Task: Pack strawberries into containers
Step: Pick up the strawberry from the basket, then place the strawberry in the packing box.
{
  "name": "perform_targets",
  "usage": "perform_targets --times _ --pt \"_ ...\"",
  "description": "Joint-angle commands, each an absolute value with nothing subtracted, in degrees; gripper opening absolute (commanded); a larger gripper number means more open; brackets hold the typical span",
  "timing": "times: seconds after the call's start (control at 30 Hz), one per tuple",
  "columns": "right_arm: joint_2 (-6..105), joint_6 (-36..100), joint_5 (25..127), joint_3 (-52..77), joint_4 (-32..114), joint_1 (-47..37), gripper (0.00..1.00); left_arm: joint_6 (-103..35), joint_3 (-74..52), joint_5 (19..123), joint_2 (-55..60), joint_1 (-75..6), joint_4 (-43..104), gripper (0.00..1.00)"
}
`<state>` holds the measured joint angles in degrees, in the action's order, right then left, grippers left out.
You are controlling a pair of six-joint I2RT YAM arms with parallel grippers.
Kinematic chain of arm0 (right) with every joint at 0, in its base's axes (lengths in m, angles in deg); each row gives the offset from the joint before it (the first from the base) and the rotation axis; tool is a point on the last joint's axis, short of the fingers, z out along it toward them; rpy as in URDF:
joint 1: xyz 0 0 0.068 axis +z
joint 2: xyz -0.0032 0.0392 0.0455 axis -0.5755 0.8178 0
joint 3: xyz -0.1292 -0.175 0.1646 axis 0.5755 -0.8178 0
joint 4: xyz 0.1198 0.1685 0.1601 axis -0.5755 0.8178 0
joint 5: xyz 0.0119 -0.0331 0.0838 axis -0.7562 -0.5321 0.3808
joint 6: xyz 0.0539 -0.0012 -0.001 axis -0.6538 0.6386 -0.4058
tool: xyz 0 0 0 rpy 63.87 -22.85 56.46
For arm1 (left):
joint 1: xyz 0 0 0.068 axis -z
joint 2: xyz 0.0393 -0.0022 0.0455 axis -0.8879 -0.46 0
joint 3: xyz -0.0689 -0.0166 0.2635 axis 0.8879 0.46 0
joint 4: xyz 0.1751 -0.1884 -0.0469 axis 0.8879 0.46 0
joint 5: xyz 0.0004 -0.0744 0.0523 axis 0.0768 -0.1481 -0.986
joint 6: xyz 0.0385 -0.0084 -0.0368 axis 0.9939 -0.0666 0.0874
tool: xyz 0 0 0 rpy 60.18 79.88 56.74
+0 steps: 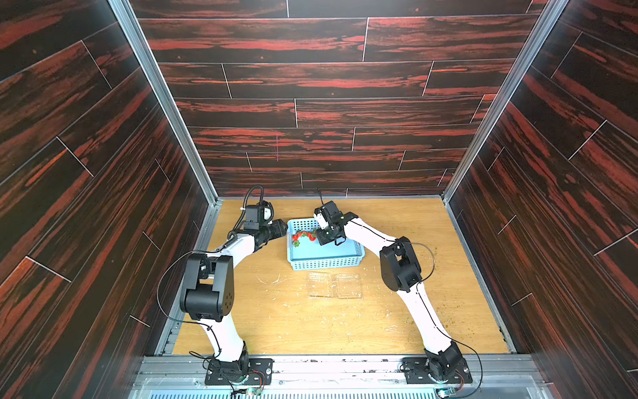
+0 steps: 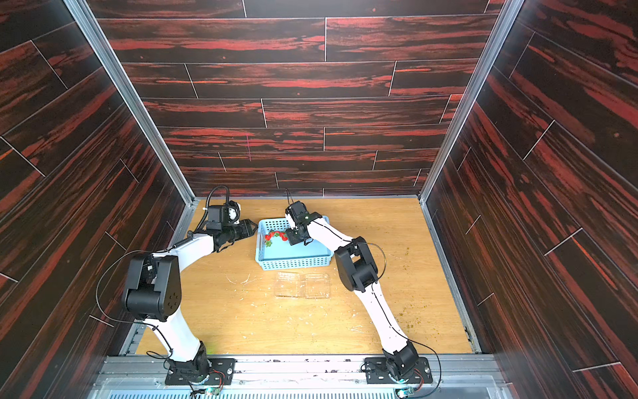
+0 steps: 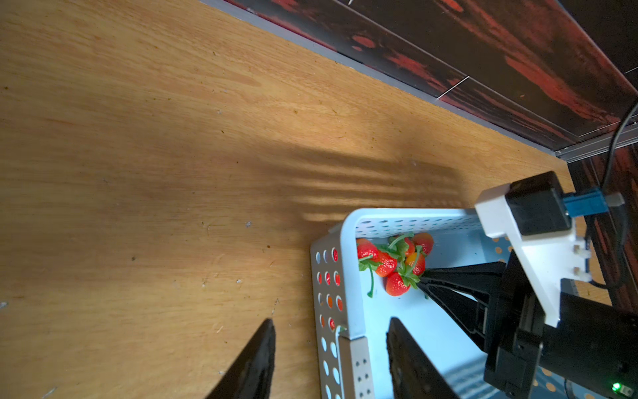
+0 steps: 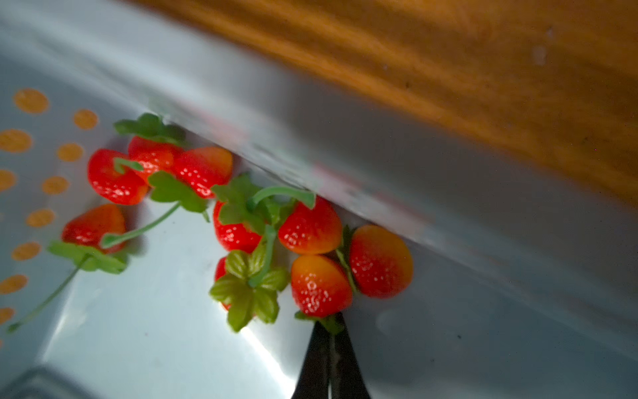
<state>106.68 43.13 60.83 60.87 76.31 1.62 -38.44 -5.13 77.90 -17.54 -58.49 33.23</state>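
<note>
Low right-wrist frame | our right gripper (image 4: 331,328) is pinching small red strawberry (image 4: 319,285) by green cap | left gripper (image 3: 331,321) gaping | we are planning slow, straight lifting

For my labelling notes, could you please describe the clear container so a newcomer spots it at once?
On the wooden table, find the light blue basket. On its robot-facing side lies the clamshell, opened flat: transparent and empty, unlike the perforated basket.

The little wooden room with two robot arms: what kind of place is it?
Probably a robot practice booth, not a kitchen: two white-and-black robot arms bolted to a grey metal rail, and dark red wood-patterned walls boxing in a light wooden tabletop.
</note>
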Motion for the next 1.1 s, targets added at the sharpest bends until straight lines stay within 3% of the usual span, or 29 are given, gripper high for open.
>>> perform_targets --times 0.0,0.5,0.87,1.07 --pt "105.3 43.5 60.1 59.6 78.2 2.1 0.0 -37.9 -6.4 78.1 -15.6 -58.3 33.9 0.54" --pt "88.4 46.2 62.1 46.0 75.0 2.1 0.0 -38.1 -5.9 78.4 -14.9 -58.3 33.3 0.54" --pt "64.6 50.0 72.6 18.4 73.1 9.0 0.0 -38.1 -6.0 79.0 -15.6 -58.3 32.7 0.54" --pt "62.2 47.1 75.5 9.8 72.4 13.5 0.0 -38.5 -6.1 79.7 -16.1 -58.3 32.4 0.54"
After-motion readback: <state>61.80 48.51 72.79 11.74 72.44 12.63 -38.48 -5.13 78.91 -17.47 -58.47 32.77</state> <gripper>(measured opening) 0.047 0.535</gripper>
